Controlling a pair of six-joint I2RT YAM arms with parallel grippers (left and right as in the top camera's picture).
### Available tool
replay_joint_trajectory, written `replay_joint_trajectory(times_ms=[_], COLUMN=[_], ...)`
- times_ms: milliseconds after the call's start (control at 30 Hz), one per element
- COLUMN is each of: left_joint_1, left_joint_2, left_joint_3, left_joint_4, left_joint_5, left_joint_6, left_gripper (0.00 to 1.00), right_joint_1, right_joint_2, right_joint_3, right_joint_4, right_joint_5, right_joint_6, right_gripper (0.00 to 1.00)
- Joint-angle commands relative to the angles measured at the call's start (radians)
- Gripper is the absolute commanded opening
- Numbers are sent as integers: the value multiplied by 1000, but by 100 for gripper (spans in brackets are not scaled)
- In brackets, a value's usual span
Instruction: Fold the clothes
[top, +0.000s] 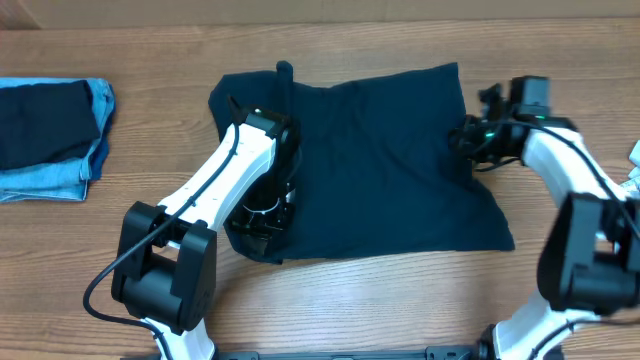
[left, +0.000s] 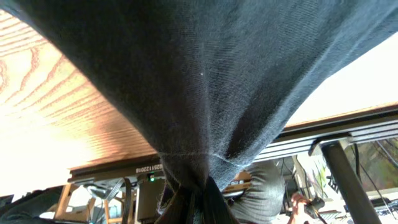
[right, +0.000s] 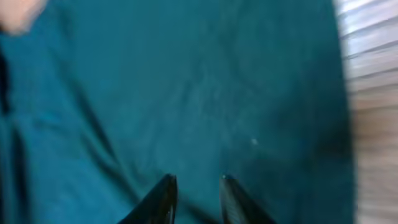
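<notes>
One navy shirt spread mid-table, both arms at it, and a two-piece stack at the left.

The shirt (top: 380, 170) lies mostly flat, with bare wood of the table (top: 400, 300) showing beyond its near, far and right edges. The left gripper (top: 262, 215) is clamped on a bunched fold of the shirt's left part, towards the near edge. The right gripper (right: 196, 190) hangs over the shirt's right edge, its tips slightly apart above the cloth. At the table's left edge, one dark navy piece (top: 45, 120) lies on one light blue denim piece (top: 60, 178), well apart from the shirt.
</notes>
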Motion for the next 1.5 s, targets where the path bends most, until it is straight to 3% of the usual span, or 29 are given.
replay_joint_trajectory(times_ms=[0,200,300,467,533,633,767,1000,1167,1233,1300,1467], left_joint_1=[1,1,1,6,11,25,53,116,119,119,119,120], left_joint_2=[-15,-15,-15,-15,-15,-15,-15,8,72,103,142,199], left_joint_3=[12,12,12,12,12,12,12,12,12,12,12,12], left_joint_4=[5,-13,-16,41,64,116,316,641,686,690,692,727], left_joint_5=[-6,-10,-10,-70,-70,-97,-180,-77,-79,-72,-66,-66], left_joint_6=[-3,2,8,-8,-7,-9,-41,-41,-41,-41,-41,-61], left_gripper=[4,10,27,36,48,48,54,55,55,54,50,47], right_joint_1=[3,2,2,2,2,1,-17,-105,-163,-172,-173,-172], right_joint_2=[81,134,138,138,138,138,138,138,139,139,137,107], right_joint_3=[14,14,14,14,14,14,14,14,14,14,16,49], right_joint_4=[20,38,37,28,24,23,35,61,109,125,143,140], right_joint_5=[52,90,119,238,280,352,363,386,374,314,205,127], right_joint_6=[33,45,45,53,53,80,81,102,97,56,-18,-23], right_gripper=[24,24,24,25,25,25,25,25,25,31,42,48])
